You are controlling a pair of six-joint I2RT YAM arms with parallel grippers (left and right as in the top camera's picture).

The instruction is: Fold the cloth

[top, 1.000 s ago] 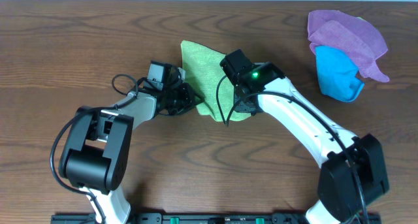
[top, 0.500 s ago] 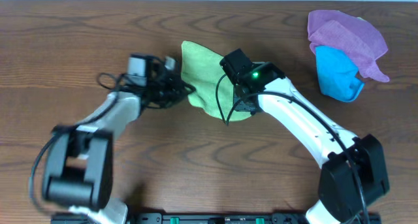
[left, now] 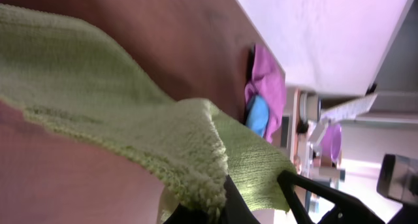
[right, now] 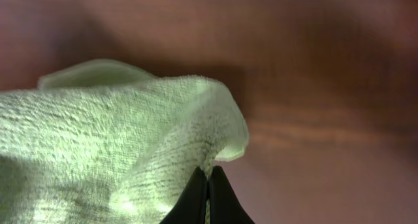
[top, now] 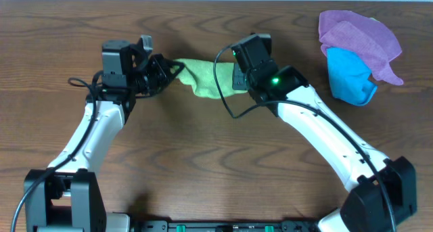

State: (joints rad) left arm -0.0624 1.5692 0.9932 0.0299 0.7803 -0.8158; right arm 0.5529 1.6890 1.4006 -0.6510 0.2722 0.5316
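From overhead, my left gripper (top: 169,71) and my right gripper (top: 238,78) each pinch one end of the cloth (top: 203,80). It runs as a narrow, gathered band between them, sagging a little in the middle over the table (top: 203,157). My right wrist covers the end on its side, so the fingertips there are hidden. Well off beyond my right gripper, a purple cloth (top: 358,32) lies partly over a blue cloth (top: 348,76).

In my left wrist view, my left gripper (left: 219,208) is clamped on a bunched fold of the cloth (left: 98,119). The fabric fans out from the jaws across most of the frame, raised above the wood. Far ahead of the fingers I see the purple cloth (left: 268,87) with the blue cloth (left: 258,116) just beside it.

In my right wrist view, my right gripper (right: 208,198) has its jaws pressed together on the edge of the cloth (right: 98,139). The fabric billows to one side of the fingertips, its hem curling right above them. Bare table (right: 326,87) fills the other side.
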